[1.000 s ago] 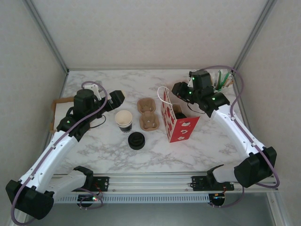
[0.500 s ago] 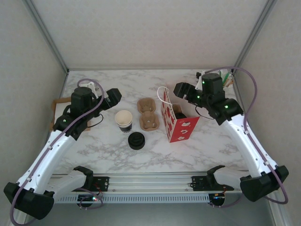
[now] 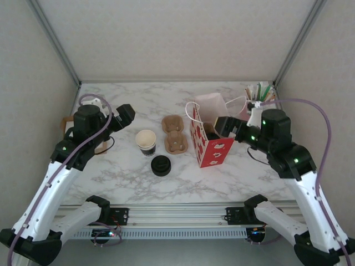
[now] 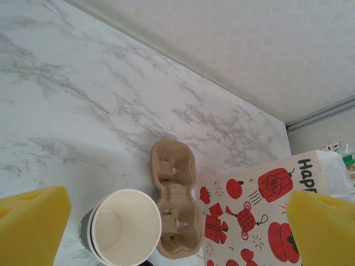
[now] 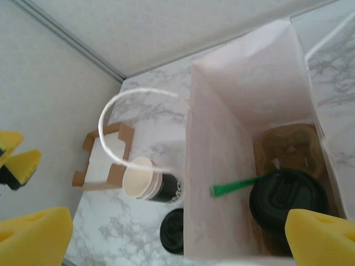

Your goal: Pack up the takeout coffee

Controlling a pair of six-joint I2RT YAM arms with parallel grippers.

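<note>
Now | coffee (image 5: 285, 197), round blk lid, in paper bag (image 5: 244, 83) | L gripper (image 4: 177, 224) apart | R gripper (image 5: 177, 238) apart

Bright, soft, diffuse light is falling from above; faint shadows are lying on the marble table (image 3: 127, 177). Wrist views are blurring the near yellow pads (image 4: 33, 221); the bag wall (image 5: 249, 83) is glowing pink.

The top external camera sits high above and behind the arm bases, facing forward and down, far enough to take in the whole marble table (image 3: 138, 177). The left wrist camera hangs nearer, over the table's left side, facing right across the lidless cup (image 4: 125, 227) to the red bag (image 4: 260, 205), with its own yellow pads (image 4: 30, 221) in the lower corners. The right wrist camera looks steeply down into that bag from close above; all three views share cup and bag
</note>
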